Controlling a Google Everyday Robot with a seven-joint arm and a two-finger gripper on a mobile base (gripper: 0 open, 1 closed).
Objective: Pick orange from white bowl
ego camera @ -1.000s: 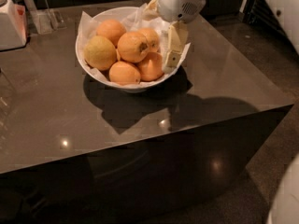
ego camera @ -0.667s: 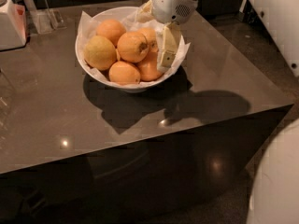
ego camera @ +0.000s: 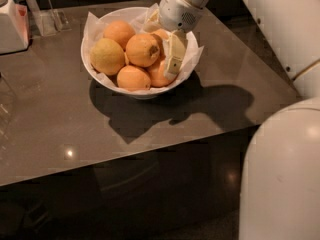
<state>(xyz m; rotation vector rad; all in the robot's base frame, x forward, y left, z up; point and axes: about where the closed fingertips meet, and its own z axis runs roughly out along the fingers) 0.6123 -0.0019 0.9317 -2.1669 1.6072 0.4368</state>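
The white bowl (ego camera: pixel 89 64), lined with crinkled white paper, stands at the back middle of the dark table. The orange (ego camera: pixel 141 50), deep orange with a dark stem dimple on its right side, lies on top in the middle of the bowl. A paler yellowish fruit (ego camera: pixel 106 56) lies to its left, and smaller oranges (ego camera: pixel 132 77) lie around it. My gripper (ego camera: pixel 163 40) reaches down from the upper right into the bowl's right side, just right of the orange. Its fingers are spread: one finger (ego camera: pixel 173 59) stands by the bowl's right rim, the other at the back.
A white appliance (ego camera: pixel 11 26) and a clear stand (ego camera: pixel 46 16) sit at the table's back left. My white arm (ego camera: pixel 285 29) and body (ego camera: pixel 280 179) fill the right side. The table's front edge (ego camera: pixel 125 156) runs across the middle, with a dark front panel below.
My gripper has moved a little left and lower into the bowl, closer to the orange. The fruit and the bowl have not moved.
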